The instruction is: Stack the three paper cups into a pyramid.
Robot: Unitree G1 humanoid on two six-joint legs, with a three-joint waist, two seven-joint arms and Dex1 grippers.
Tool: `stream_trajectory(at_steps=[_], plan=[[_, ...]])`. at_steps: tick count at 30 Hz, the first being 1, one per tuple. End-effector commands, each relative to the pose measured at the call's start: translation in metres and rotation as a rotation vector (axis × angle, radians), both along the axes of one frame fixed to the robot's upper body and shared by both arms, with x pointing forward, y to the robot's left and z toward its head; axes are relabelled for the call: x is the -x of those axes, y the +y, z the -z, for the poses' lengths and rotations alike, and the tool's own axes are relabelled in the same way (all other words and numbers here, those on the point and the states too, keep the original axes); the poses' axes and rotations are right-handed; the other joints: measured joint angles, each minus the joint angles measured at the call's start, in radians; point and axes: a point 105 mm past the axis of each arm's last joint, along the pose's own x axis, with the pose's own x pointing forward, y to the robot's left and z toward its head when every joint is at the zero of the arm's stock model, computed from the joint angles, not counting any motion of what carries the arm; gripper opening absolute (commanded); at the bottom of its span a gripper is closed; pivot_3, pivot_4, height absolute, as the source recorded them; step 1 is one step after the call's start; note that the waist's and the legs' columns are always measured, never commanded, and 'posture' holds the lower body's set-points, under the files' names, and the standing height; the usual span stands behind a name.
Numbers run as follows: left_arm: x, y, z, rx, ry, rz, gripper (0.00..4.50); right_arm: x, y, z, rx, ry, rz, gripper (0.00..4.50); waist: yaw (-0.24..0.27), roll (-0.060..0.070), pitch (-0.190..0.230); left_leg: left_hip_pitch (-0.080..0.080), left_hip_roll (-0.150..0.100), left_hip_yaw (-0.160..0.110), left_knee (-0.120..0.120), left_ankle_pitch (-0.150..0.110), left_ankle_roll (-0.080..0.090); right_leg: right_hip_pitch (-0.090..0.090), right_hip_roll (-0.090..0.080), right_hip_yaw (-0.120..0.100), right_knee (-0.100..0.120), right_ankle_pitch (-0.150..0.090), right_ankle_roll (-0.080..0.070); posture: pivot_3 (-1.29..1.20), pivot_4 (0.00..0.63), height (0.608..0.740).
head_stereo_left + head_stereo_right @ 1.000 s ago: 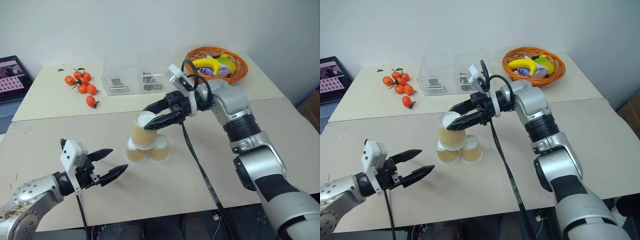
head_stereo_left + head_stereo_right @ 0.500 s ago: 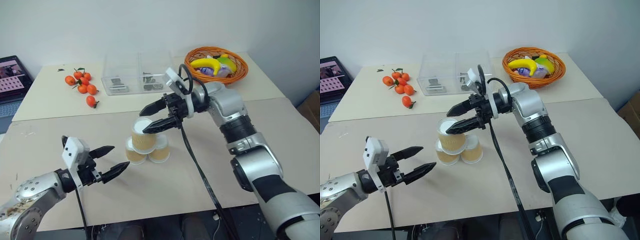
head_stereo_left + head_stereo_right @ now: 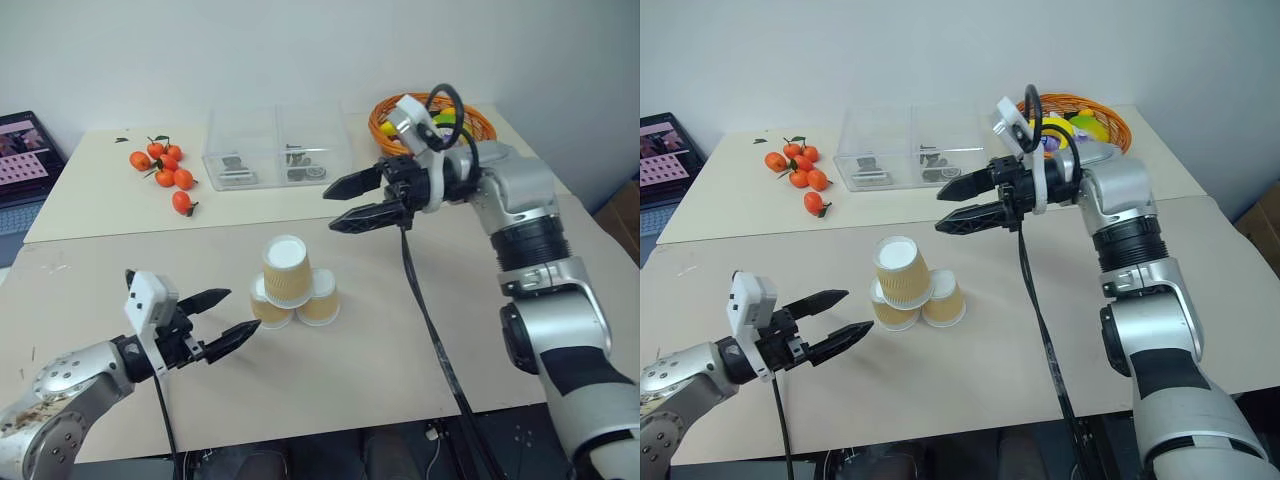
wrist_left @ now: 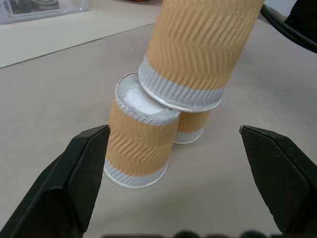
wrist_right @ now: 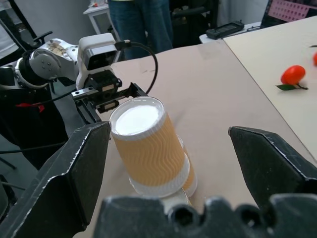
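The three paper cups form the pyramid near the table's middle, all upside down with white bases up. The top cup [image 3: 287, 270] rests, slightly tilted, across the lower left cup [image 3: 267, 309] and the lower right cup [image 3: 321, 299]. My right gripper [image 3: 330, 212] hangs open and empty above and to the right of the stack, apart from it and pointing left. My left gripper [image 3: 243, 311] is open and empty just left of the lower cups, a short gap away. In the left wrist view the stack [image 4: 143, 139] stands between its fingers [image 4: 74, 188].
At the back are several tangerines [image 3: 165, 172], a clear plastic box [image 3: 275, 145] and an orange basket [image 3: 478, 125] with a banana. A laptop [image 3: 22, 155] sits at the far left. A black cable [image 3: 425, 310] hangs from my right wrist over the table.
My right gripper opened, let go of the top cup, and drew back up and to the right. The cup stays on the two lower ones. The left gripper has kept still.
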Motion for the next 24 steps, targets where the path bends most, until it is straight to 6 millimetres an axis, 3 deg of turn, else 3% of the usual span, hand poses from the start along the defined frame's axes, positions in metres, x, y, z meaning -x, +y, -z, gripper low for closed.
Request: stream_trajectory(at_steps=[1,6,9,11,15,24], plan=[[0.001,0.028,-0.018,0.066,-0.061,-0.185,4.50,-0.005,-0.047,-0.021,-0.128,-0.123,0.205,4.46,0.006,0.000,0.000,0.000,0.000,0.000,0.000,0.000,0.000,0.000,0.000,0.000,0.000,0.000,0.000,0.00,0.150,0.738],[0.001,0.055,-0.021,0.152,-0.098,-0.356,4.50,-0.024,-0.103,-0.007,-0.215,-0.106,0.560,4.46,0.018,-0.001,0.000,-0.001,0.000,0.001,0.002,-0.001,0.000,0.000,-0.001,0.000,0.000,0.000,0.000,0.00,0.150,0.738],[-0.007,0.073,-0.015,0.150,-0.112,-0.477,4.50,-0.040,-0.141,0.012,-0.271,-0.075,0.836,4.46,0.015,-0.001,-0.001,0.002,0.000,0.004,0.001,-0.001,0.000,0.001,0.000,0.002,0.000,0.000,0.000,0.00,0.150,0.738],[-0.015,0.077,-0.014,0.164,-0.115,-0.514,4.50,-0.042,-0.156,0.030,-0.283,-0.043,0.946,4.46,0.016,-0.001,-0.001,0.003,0.000,0.006,0.001,-0.001,0.000,0.002,0.000,0.003,-0.001,0.000,0.000,0.00,0.150,0.738],[-0.032,0.081,-0.008,0.158,-0.125,-0.572,4.50,-0.028,-0.157,0.064,-0.233,-0.021,1.022,4.46,0.021,-0.002,-0.002,0.004,0.000,0.006,0.002,-0.001,0.000,0.003,0.000,0.003,0.000,0.000,0.000,0.00,0.150,0.738],[-0.056,0.096,0.021,0.076,-0.104,-0.702,4.50,-0.023,-0.179,0.088,-0.272,-0.056,1.366,4.46,0.006,-0.002,-0.003,0.005,0.000,0.008,0.002,-0.001,0.001,0.003,0.000,0.005,0.000,0.000,0.000,0.00,0.150,0.738]])
